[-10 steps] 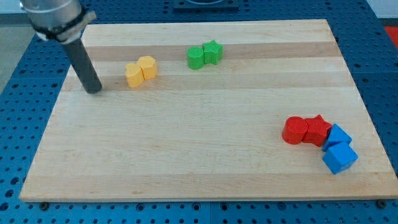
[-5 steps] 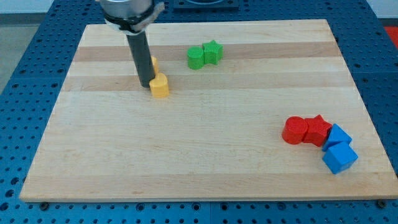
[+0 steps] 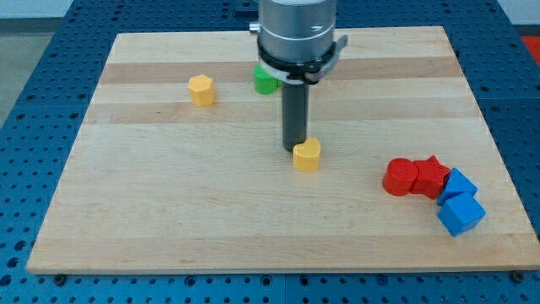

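My tip (image 3: 294, 147) stands near the middle of the wooden board (image 3: 169, 211), touching the upper left side of a yellow block (image 3: 307, 155). A second yellow block, hexagonal (image 3: 201, 89), lies alone toward the view's upper left. Behind the rod a green block (image 3: 265, 80) shows only in part; any other green block is hidden by the arm. At the view's right sit a red cylinder (image 3: 399, 177), a red star (image 3: 431, 176) and two blue blocks (image 3: 461, 183) (image 3: 461, 214), packed together.
The board lies on a blue perforated table (image 3: 34, 127). The arm's grey body (image 3: 295, 34) covers part of the board's top edge.
The tip has swept from the view's left toward the centre, carrying one yellow block down and right, away from its partner. The other yellow block stayed near the upper left.
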You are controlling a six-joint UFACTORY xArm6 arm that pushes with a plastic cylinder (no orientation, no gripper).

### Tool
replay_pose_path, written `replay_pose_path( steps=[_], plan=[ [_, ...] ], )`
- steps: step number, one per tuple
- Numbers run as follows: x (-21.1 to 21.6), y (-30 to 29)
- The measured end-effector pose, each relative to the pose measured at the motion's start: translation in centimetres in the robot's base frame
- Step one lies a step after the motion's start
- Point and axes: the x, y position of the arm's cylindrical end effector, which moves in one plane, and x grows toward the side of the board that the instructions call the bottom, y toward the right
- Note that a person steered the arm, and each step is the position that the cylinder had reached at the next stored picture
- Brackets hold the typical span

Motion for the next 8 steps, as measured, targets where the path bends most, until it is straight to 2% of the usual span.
replay_pose_path(
  steps=[2,8],
  plan=[
    [4.1,2.4],
    [12.6,2.5]
  ],
)
